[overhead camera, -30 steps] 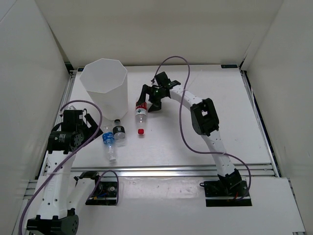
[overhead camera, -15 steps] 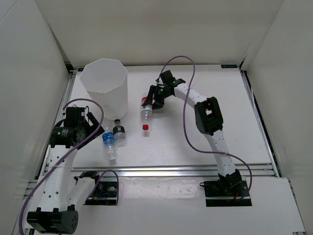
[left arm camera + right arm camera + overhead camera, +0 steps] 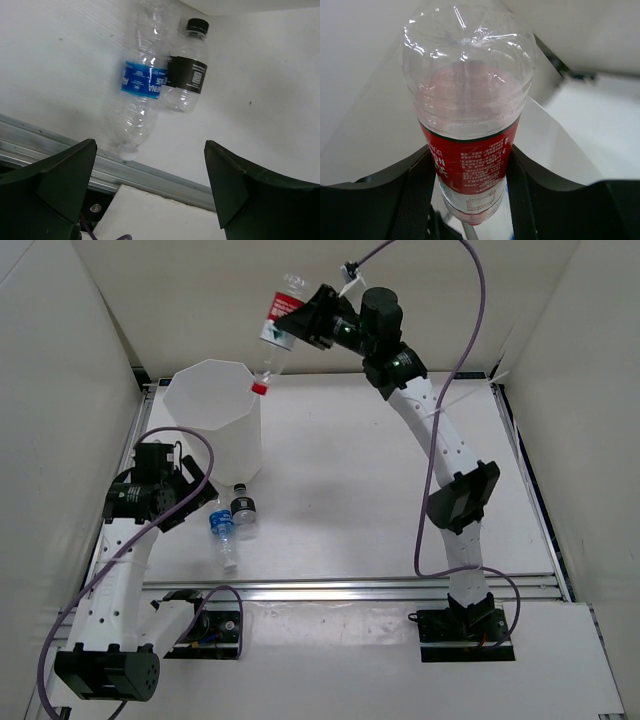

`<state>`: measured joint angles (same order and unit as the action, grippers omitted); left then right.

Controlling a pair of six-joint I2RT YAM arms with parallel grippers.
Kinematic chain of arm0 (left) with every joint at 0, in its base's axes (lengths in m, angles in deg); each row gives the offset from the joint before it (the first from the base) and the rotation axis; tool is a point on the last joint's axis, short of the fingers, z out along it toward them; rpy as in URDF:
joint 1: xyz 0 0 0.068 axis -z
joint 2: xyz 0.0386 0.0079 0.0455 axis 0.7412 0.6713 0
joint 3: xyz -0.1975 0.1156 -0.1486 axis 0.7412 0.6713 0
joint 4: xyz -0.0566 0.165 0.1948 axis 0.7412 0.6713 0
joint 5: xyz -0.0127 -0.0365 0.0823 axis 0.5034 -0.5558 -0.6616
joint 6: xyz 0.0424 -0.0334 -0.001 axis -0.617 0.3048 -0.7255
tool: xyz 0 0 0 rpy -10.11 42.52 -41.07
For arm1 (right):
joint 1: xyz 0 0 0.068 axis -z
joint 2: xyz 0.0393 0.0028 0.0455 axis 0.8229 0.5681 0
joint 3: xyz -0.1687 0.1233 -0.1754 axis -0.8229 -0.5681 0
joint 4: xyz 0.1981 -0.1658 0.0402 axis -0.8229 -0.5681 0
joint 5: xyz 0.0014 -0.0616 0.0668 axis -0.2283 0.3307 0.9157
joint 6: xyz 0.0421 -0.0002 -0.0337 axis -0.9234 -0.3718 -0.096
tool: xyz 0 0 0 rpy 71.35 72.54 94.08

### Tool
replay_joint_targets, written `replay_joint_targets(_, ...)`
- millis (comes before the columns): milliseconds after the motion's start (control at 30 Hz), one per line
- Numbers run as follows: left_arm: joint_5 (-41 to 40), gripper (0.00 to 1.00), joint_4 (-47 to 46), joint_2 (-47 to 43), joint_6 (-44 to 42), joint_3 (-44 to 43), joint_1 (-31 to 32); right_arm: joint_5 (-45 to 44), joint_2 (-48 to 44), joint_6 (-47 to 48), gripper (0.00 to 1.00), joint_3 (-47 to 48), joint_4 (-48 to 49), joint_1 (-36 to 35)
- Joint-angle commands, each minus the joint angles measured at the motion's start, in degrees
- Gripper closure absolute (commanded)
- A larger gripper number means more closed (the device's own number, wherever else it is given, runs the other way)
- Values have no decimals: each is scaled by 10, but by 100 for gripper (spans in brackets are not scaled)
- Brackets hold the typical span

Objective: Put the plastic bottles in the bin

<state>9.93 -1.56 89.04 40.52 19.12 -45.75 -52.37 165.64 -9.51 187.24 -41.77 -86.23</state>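
Observation:
My right gripper [image 3: 297, 328] is raised high and shut on the red-labelled plastic bottle [image 3: 275, 320]. The bottle tilts cap down, its red cap [image 3: 259, 388] just above the near-right rim of the white bin [image 3: 205, 425]. In the right wrist view the fingers press both sides of the red-labelled bottle [image 3: 470, 150] at the label. A blue-labelled bottle [image 3: 222, 531] and a black-capped bottle [image 3: 243, 510] lie side by side on the table in front of the bin. My left gripper [image 3: 188, 496] hangs open just left of them, over the blue-labelled bottle [image 3: 142, 82] and the black-capped bottle [image 3: 186, 75], touching neither.
A metal rail [image 3: 350, 587] runs along the table's near edge, close to the blue-labelled bottle's cap. White walls enclose the table on three sides. The right arm's purple cable [image 3: 470, 300] loops high above the back of the table.
My right gripper closed on the red-labelled bottle and carried it from the table up and left to above the bin's rim. The left arm shifted only slightly.

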Motion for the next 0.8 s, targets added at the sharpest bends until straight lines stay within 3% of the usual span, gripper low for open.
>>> replay_joint_targets(0,44,0,15,-4,-12,-27,-2,-98,10,16,53,28,132,-47)
replay_joint_targets(200,51,0,72,1,-35,-55,-2,-186,64,103,53,57,203,-100)
replay_joint_targets(233,51,0,86,-5,-43,-62,-2,-199,64,129,49,57,203,-120)
replay_joint_targets(267,51,0,92,-6,-51,-62,-2,-212,64,156,37,57,203,-132)
replay_joint_targets(367,44,0,112,-34,-51,-68,-2,-236,71,245,21,37,203,-168)
replay_joint_targets(400,44,0,113,-42,-51,-62,-2,-236,76,256,6,37,188,-168)
replay_joint_targets(433,44,0,122,-52,-57,-62,-2,-242,77,262,0,46,178,-175)
replay_joint_targets(533,24,0,141,-80,-51,-62,-2,-275,60,280,0,35,119,-175)
replay_joint_targets(667,37,0,114,-100,-34,-25,-2,-357,-63,286,0,-62,66,-175)
replay_joint_targets(767,71,0,47,-108,-6,31,-2,-335,-131,290,0,-107,27,-175)
